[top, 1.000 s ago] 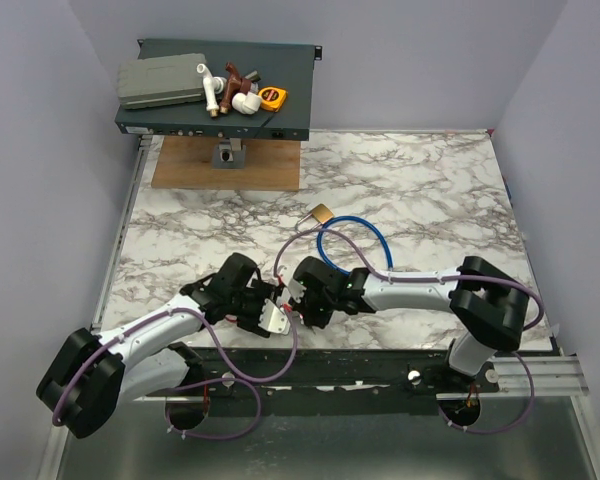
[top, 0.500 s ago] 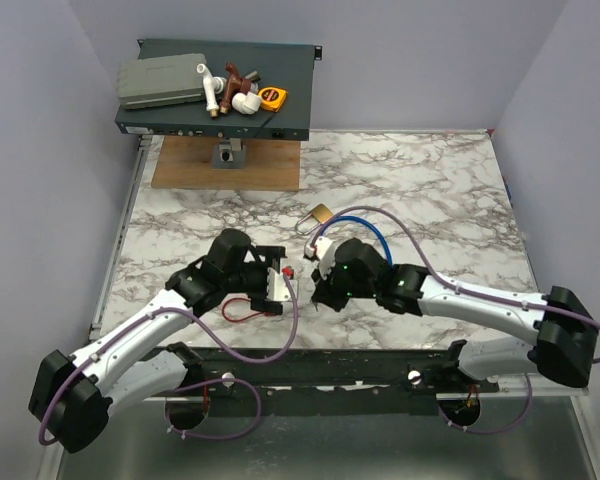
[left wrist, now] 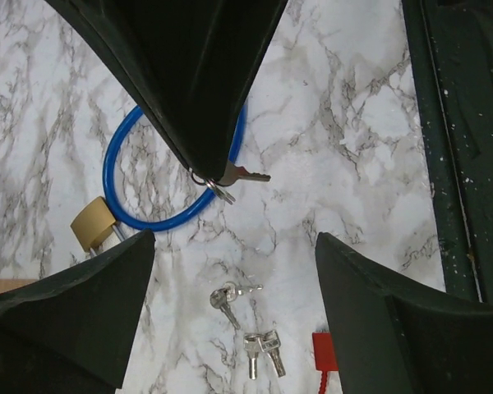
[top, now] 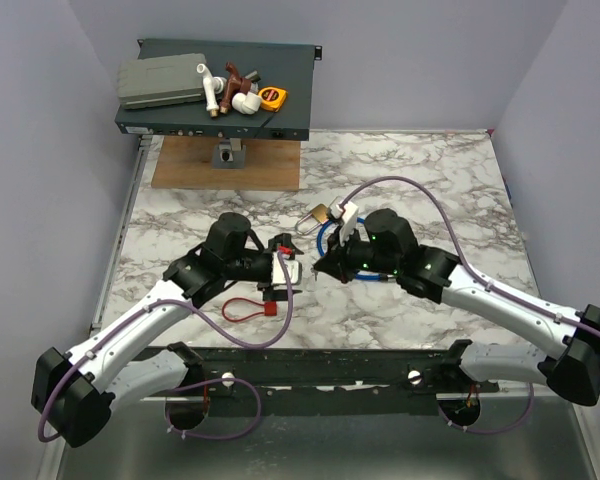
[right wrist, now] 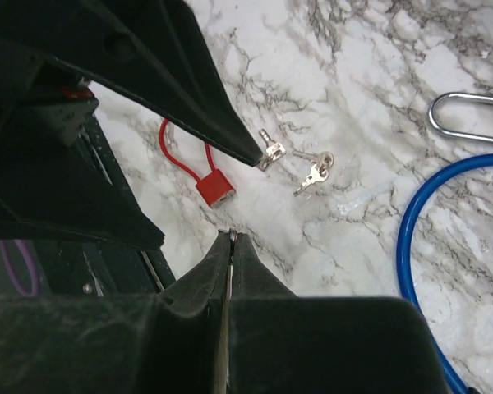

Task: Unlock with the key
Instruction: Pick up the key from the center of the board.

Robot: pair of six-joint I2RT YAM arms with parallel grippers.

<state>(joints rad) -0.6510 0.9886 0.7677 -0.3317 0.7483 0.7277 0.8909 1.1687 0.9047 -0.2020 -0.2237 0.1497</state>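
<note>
Right jaws pinch the key (left wrist: 240,174) by its head, blade pointing away from the brass padlock (left wrist: 93,223) just beside the blue cable lock (left wrist: 122,194); left jaws wide, empty, hovering over loose keys (left wrist: 227,297) (red lock (left wrist: 324,353) nearer this arm).

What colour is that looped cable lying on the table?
The cable is blue, clearest in the left wrist view.
</note>
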